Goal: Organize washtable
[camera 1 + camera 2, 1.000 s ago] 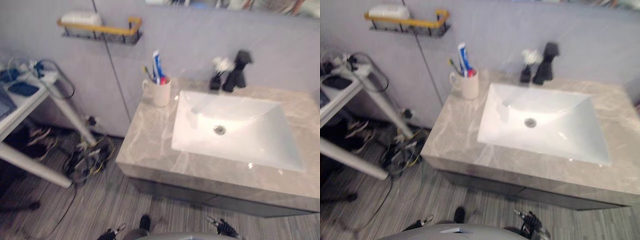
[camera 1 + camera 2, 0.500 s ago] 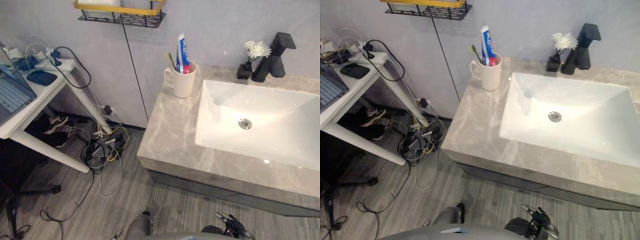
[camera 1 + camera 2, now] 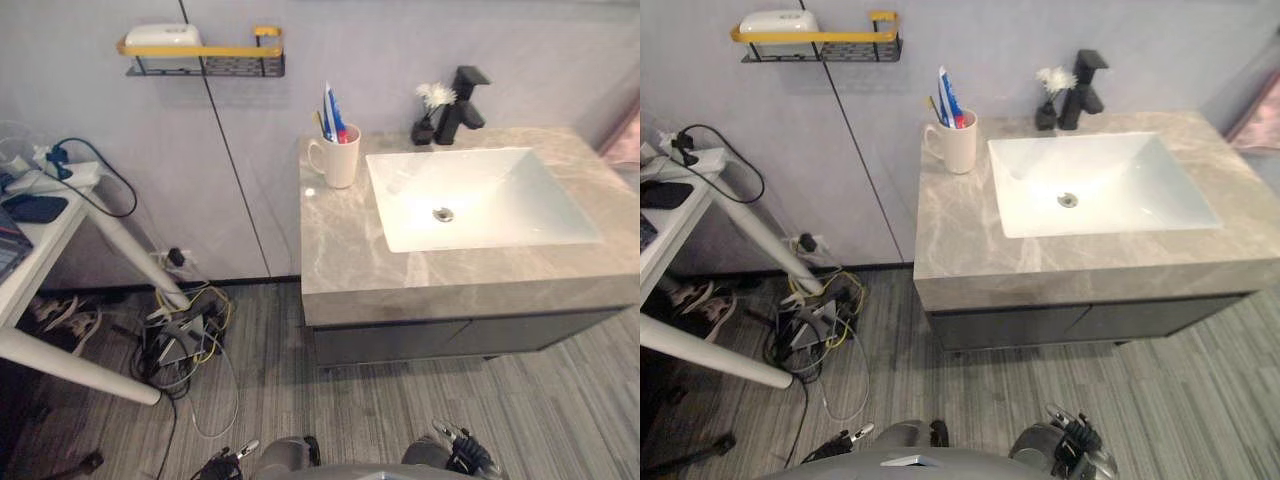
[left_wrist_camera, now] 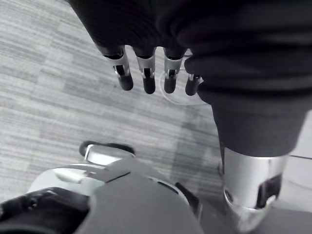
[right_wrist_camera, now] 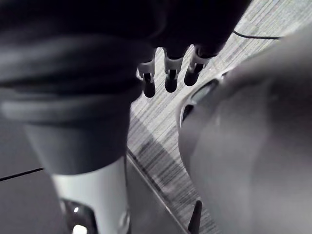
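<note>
The view has pulled back: the washtable (image 3: 345, 255) now lies whole, far ahead. The mug (image 3: 338, 162), toothpaste upright inside, stands on its far left corner beside the sink (image 3: 480, 190). Left hand (image 4: 146, 73) and right hand (image 5: 169, 78) hang relaxed, empty, well short; neither clearly nearer.

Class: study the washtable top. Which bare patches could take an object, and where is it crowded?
Widest: the countertop strip left of the sink, in front of the mug. Narrower bare strips run along the sink's front and right rims. Crowded: the back edge, where the flower vase and tap stand close together.
</note>
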